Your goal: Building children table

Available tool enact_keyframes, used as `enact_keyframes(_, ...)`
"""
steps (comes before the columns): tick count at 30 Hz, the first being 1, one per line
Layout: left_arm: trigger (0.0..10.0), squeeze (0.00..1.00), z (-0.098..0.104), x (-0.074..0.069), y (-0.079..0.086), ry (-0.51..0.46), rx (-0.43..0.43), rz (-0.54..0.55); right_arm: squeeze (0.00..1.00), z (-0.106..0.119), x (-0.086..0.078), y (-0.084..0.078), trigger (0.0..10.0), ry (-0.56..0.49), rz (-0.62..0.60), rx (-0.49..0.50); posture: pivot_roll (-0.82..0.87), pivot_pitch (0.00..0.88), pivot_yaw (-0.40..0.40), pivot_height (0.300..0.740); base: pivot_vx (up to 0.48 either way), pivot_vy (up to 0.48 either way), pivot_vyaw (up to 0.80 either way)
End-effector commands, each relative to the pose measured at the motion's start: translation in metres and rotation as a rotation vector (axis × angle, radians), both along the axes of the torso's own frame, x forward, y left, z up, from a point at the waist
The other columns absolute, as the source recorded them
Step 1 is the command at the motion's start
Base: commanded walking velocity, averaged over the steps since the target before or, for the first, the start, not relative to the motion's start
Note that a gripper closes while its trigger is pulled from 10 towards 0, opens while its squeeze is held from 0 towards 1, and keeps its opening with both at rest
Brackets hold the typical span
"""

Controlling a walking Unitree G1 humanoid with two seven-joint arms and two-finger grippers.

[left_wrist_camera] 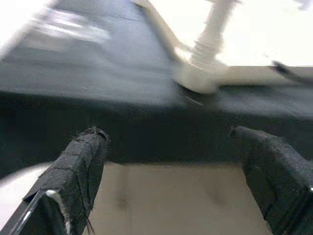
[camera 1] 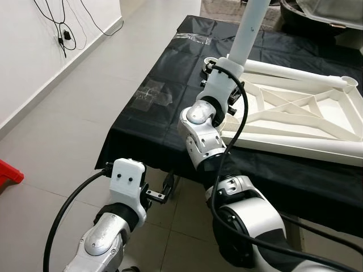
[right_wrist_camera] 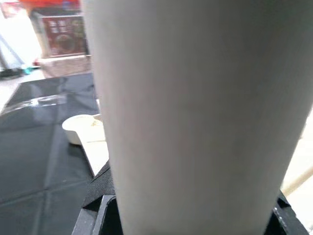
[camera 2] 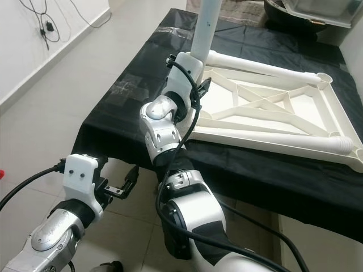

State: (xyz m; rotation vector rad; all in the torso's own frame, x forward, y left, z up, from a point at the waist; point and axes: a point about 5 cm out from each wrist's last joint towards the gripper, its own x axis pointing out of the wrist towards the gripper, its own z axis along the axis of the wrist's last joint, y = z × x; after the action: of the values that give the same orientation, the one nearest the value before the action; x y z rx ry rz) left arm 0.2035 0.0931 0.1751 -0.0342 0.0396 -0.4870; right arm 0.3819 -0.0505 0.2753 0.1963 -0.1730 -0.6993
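Closest to my head camera sat the left gripper [camera 2: 122, 188], low in front of the table edge, its two black fingers [left_wrist_camera: 78, 166] spread wide with nothing between them; through that wrist camera I saw the black cloth [left_wrist_camera: 98, 93] hanging off the edge, and above it the foot of the leg seated in a corner socket [left_wrist_camera: 205, 78] of the frame, which the eye views hid behind the right arm; I counted two arms, one upright white table leg [camera 1: 250, 28], and one white tabletop frame [camera 2: 272, 113] lying flat, underside up, on the cloth-covered table [camera 1: 147, 113]; I counted four corners on that frame, two far ones showing open round sockets [camera 2: 324, 77]; the right gripper [camera 1: 222, 71] was up at the near-left corner, fingers pinching the leg just above the frame; its wrist camera gave me the leg's pale shaft [right_wrist_camera: 195, 117] close up, with black pads at its base, plus one empty socket cup [right_wrist_camera: 78, 128] on the cloth beyond; off on the left wall, cables [camera 1: 62, 28] dangled; one red object [camera 1: 8, 173] lay on the tiled floor [camera 1: 74, 113].
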Motion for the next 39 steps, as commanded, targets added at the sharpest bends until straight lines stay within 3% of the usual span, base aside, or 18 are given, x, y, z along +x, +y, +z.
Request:
enact_keyframes(1, 10.0, 0.00, -0.014, -0.020, -0.019, 0.085, -0.009, -0.210, 0.00, -0.046, -0.005, 0.006, 10.0, 0.212, -0.040, 0.132, 0.09, 0.173, -0.063, 0.740, 0.000, 0.000, 0.00)
enact_keyframes(6, 10.0, 0.00, -0.022, -0.032, -0.028, 0.106, 0.005, -0.281, 0.00, -0.046, -0.005, 0.006, 10.0, 0.216, -0.050, 0.141, 0.10, 0.171, -0.063, 0.740, 0.000, 0.000, 0.00)
enact_keyframes(20, 10.0, 0.00, -0.023, -0.031, -0.026, 0.083, 0.017, -0.272, 0.00, -0.047, -0.004, 0.012, 10.0, 0.217, -0.025, 0.145, 0.10, 0.167, -0.063, 0.740, 0.000, 0.000, 0.00)
enact_keyframes(24, 10.0, 0.00, -0.020, -0.026, -0.020, 0.028, 0.048, -0.213, 0.00, -0.049, -0.004, 0.015, 10.0, 0.222, 0.002, 0.143, 0.10, 0.169, -0.063, 0.740, 0.000, 0.000, 0.00)
enact_keyframes(28, 10.0, 0.00, -0.021, -0.018, -0.009, -0.051, 0.143, -0.095, 0.00, -0.053, -0.003, 0.014, 10.0, 0.232, 0.013, 0.135, 0.09, 0.166, -0.061, 0.740, 0.000, 0.000, 0.00)
enact_keyframes(39, 10.0, 0.00, -0.020, -0.011, -0.001, -0.105, 0.185, -0.009, 0.00, -0.053, -0.001, 0.013, 10.0, 0.231, 0.017, 0.126, 0.09, 0.163, -0.063, 0.740, 0.000, 0.000, 0.00)
